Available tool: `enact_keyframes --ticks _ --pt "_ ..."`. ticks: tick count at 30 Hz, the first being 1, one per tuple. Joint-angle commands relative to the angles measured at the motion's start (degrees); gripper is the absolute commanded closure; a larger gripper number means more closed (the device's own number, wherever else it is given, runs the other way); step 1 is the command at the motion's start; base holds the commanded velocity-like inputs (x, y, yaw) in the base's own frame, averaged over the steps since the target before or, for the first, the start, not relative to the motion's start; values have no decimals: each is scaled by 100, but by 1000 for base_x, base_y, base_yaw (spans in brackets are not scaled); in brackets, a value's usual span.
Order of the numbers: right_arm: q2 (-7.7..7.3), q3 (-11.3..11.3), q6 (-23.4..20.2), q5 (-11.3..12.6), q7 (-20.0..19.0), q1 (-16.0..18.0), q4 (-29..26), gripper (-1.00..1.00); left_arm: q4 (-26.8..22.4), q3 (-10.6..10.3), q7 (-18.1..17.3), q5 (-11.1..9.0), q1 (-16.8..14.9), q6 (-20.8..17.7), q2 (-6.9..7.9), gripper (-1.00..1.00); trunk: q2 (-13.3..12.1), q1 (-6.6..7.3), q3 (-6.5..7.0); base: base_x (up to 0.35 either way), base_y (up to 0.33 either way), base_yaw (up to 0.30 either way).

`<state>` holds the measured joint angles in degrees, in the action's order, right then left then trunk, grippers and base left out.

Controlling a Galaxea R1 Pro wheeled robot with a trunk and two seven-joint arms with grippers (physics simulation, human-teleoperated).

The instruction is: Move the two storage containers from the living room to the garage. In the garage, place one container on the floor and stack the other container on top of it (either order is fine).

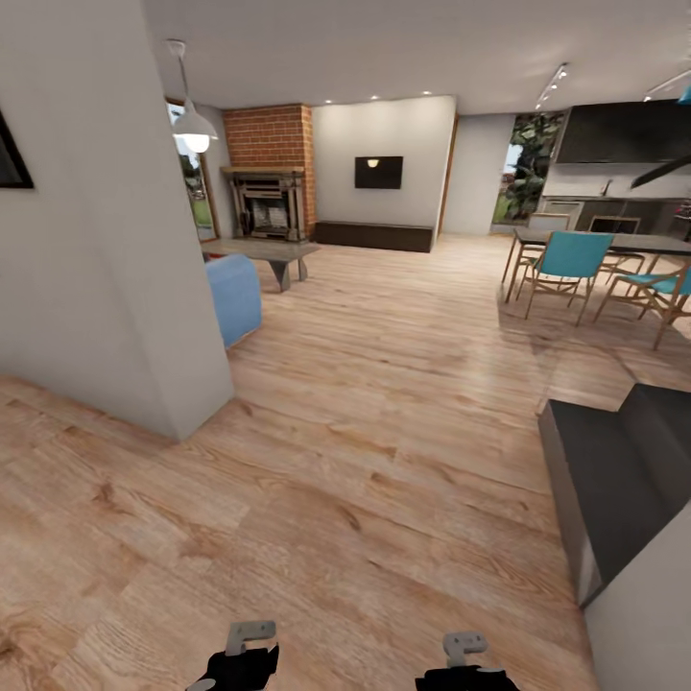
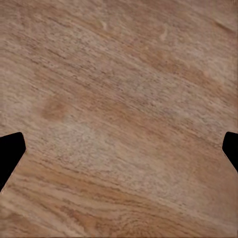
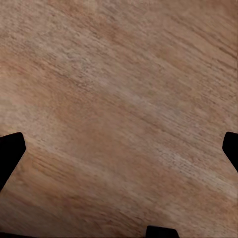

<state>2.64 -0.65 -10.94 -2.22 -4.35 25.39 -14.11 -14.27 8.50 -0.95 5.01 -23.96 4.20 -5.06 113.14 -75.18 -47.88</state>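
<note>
The living room lies ahead across a light wood plank floor, with its red brick fireplace (image 1: 272, 163), black wall TV (image 1: 378, 172) and long low dark-brown cabinet (image 1: 374, 236). A small red patch (image 1: 213, 256) shows on the low table behind the blue sofa; I cannot tell whether it is a storage container. The garage and its concrete floor are out of view. My left gripper (image 1: 240, 664) and right gripper (image 1: 463, 662) hang low over the planks. In the wrist views the left gripper (image 2: 119, 153) and right gripper (image 3: 119, 153) are open, with bare wood between the fingers.
A pale grey wall corner (image 1: 125, 269) juts out at the left. Behind it stand a blue sofa (image 1: 233, 296) and a grey coffee table (image 1: 274, 254). A dining table with teal chairs (image 1: 574, 264) is at the right, and a dark grey low unit (image 1: 609, 480) at the near right.
</note>
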Motion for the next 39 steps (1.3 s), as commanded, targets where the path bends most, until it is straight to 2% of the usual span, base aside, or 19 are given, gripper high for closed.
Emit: enact_keyframes --ticks 1,9,35,39 --pt "-1 -5 -39 -23 -14 1 -13 -100 3 47 -10 53 -3 20 -4 -100 2 -2 -5 310 146 -154" --pt "-1 -5 -29 -16 -14 1 -13 -100 0 47 -10 53 -4 24 -4 -100 2 -2 -5 310 143 -121" --pt "35 95 3 -7 25 1 -10 -100 7 52 -10 49 -4 24 -7 -100 2 -2 -5 319 114 -3" --pt "47 90 11 -7 15 1 8 -100 171 54 -12 25 -3 52 -5 -100 2 -2 -5 331 19 0"
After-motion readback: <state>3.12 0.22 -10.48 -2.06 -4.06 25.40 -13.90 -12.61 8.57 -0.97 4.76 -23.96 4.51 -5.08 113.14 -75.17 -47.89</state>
